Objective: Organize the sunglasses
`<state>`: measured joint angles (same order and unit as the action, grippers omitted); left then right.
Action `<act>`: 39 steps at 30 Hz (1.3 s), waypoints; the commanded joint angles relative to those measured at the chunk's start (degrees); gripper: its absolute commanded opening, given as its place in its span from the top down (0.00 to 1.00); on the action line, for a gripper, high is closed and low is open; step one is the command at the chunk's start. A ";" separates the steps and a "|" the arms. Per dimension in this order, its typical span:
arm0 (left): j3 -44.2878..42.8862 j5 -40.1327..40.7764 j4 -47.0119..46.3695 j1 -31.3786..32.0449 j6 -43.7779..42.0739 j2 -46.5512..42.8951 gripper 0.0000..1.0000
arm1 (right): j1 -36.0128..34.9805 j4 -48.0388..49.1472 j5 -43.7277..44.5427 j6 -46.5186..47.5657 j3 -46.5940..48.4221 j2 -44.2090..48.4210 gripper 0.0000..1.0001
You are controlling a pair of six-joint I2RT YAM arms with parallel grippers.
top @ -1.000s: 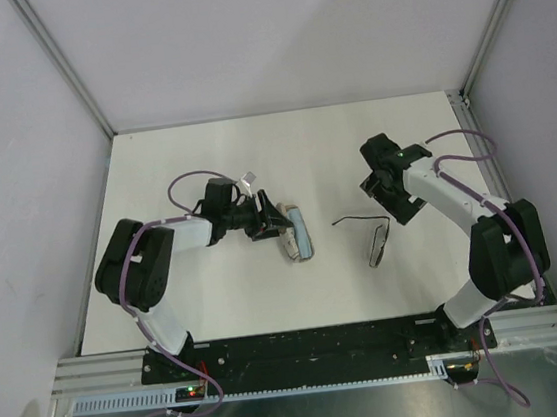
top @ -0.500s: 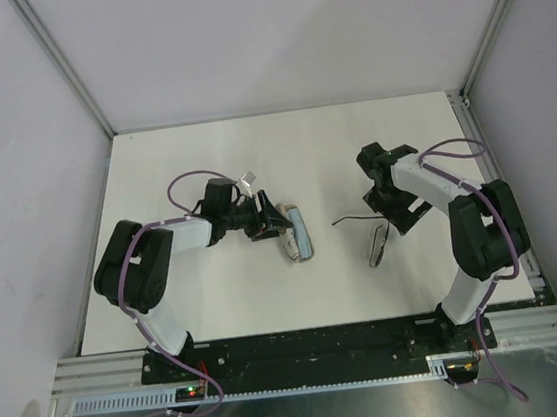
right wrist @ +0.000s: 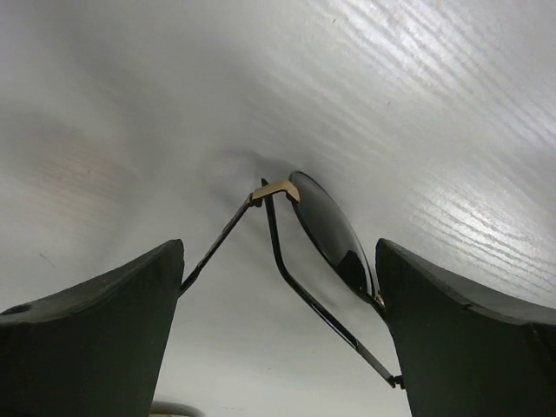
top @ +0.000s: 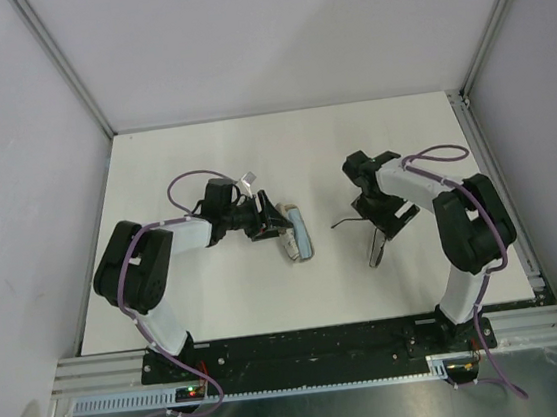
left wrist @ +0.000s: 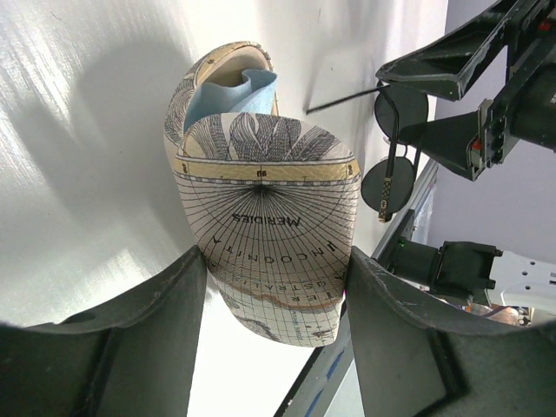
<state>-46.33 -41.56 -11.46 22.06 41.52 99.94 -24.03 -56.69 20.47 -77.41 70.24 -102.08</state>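
The sunglasses (top: 374,246), a thin black frame with dark lenses, lie on the white table right of centre, one temple arm stretched left. In the right wrist view the sunglasses (right wrist: 326,230) lie between my fingers with a gold hinge showing. My right gripper (top: 384,224) is open and low over them, and its jaws (right wrist: 280,254) stand wide on both sides without touching. My left gripper (top: 282,230) is shut on the open map-printed case (top: 301,234). In the left wrist view my gripper (left wrist: 274,261) clamps the case lid (left wrist: 269,217), with a light blue cloth (left wrist: 228,95) inside. The sunglasses (left wrist: 395,165) show beyond.
The white table (top: 217,286) ends at a metal rail along the near edge (top: 314,347). Grey walls close in the back and both sides. The right arm's black links (left wrist: 486,78) stand just past the case in the left wrist view.
My right gripper has moved left and down, from beside the sunglasses to over them. The left arm and the case have not moved.
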 commanded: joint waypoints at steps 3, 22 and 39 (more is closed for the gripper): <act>1.09 2.23 2.65 0.62 -3.93 -1.08 0.48 | -1.94 -1.06 1.11 -4.07 1.20 -0.67 0.18; 1.16 2.33 2.77 0.67 -4.08 -0.85 0.48 | -2.41 7.53 1.44 4.18 -2.41 2.81 0.56; 1.25 2.93 3.22 0.63 -4.34 -0.20 0.48 | -3.82 30.72 -14.11 34.53 -9.95 6.11 0.57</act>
<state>-46.33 -41.17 -11.44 22.11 41.50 99.94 -27.51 -34.02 12.47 -51.90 63.13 -98.98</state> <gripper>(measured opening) 0.634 0.435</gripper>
